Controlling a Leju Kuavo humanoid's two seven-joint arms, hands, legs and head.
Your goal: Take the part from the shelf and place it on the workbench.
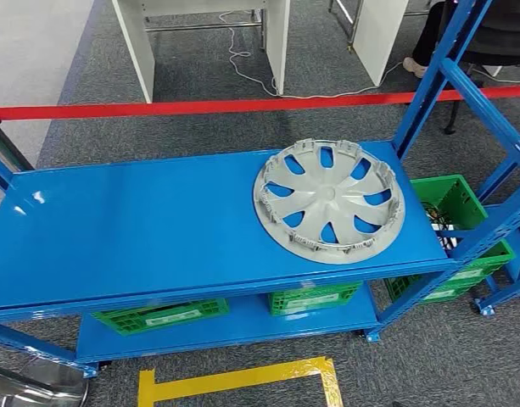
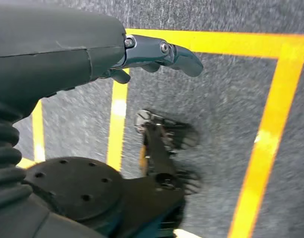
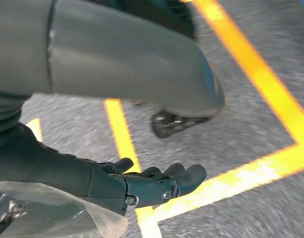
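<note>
Yellow floor tape [image 1: 241, 379] nearest, marking a box on grey carpet just before the shelf's foot. Both arms hanging low over that tape: left hand [image 2: 157, 52] with fingers stretched out, nothing in them; right hand [image 3: 150, 186] likewise released, fingers extended and slightly curled, empty. Next up, blue shelf [image 1: 116, 229], upper deck, with green crates [image 1: 161, 315] on the lower deck and one more beyond the right end. Part, a grey wheel cover [image 1: 328, 200], lying flat on the upper deck toward the right end, its near rim close to the front edge, untouched. Farther back, red barrier tape [image 1: 180, 108], then white table legs [image 1: 142, 42]. Pickup not yet begun, by the look of it. Risks: cover flat and thin-rimmed, so fingers could slide under poorly and push it along the slick deck; right upright close by, a likely snag when lifting.
</note>
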